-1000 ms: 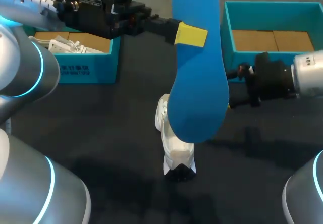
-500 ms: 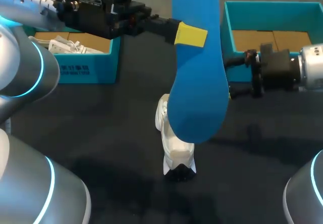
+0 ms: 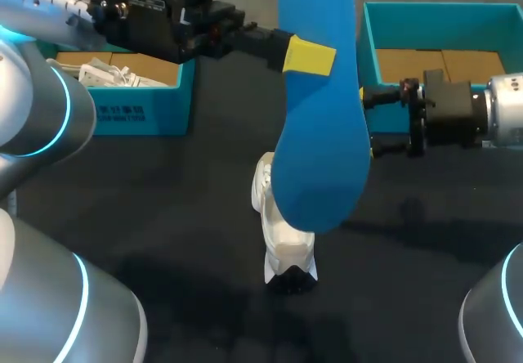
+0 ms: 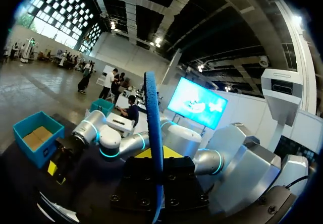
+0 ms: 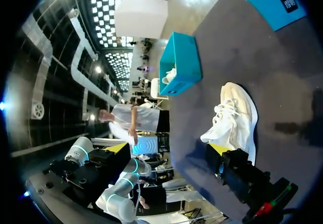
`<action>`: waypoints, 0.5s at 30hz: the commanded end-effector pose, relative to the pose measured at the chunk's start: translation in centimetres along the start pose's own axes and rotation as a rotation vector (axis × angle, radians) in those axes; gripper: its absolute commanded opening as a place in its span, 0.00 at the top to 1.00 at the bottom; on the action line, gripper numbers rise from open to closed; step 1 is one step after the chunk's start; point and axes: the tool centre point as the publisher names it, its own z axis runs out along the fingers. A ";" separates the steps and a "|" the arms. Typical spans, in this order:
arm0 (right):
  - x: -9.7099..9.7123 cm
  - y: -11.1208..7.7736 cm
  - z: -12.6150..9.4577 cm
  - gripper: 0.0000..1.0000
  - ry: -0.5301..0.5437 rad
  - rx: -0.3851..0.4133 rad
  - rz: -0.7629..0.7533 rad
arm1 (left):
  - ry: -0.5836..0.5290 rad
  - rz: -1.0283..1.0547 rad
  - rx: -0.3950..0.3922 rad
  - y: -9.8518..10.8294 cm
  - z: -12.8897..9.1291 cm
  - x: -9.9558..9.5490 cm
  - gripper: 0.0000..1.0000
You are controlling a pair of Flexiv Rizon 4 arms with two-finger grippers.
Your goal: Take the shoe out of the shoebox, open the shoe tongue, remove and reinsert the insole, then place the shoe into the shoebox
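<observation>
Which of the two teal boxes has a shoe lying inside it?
The left box: a white shoe lies in it on the brown cardboard. The right box shows only its brown cardboard floor.

The insole (image 3: 320,142) is bright blue, the sneaker (image 3: 279,236) white with a black heel, the shoebox (image 3: 163,105) teal, the table (image 3: 163,216) black.

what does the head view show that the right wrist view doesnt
Head view only: the insole's broad face, upright in the left gripper and covering part of the shoe. Right wrist view only: the shoe's whole side and laces, uncovered. Both: the shoe on the table, the left box with another shoe inside, and the right gripper.
</observation>
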 end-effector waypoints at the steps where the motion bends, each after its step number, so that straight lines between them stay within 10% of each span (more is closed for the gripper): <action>1: 0.0 0.1 0.2 0.00 -0.001 0.000 0.001 | 0.049 0.308 -0.047 -0.2 -1.9 -2.3 1.00; 8: 0.0 0.1 0.2 0.00 -0.001 0.000 0.001 | 0.014 0.678 -0.143 0.3 -4.9 -6.0 1.00; 15: 0.0 0.1 0.2 0.00 -0.001 0.000 0.001 | -0.202 1.028 -0.268 0.0 -4.8 -5.6 1.00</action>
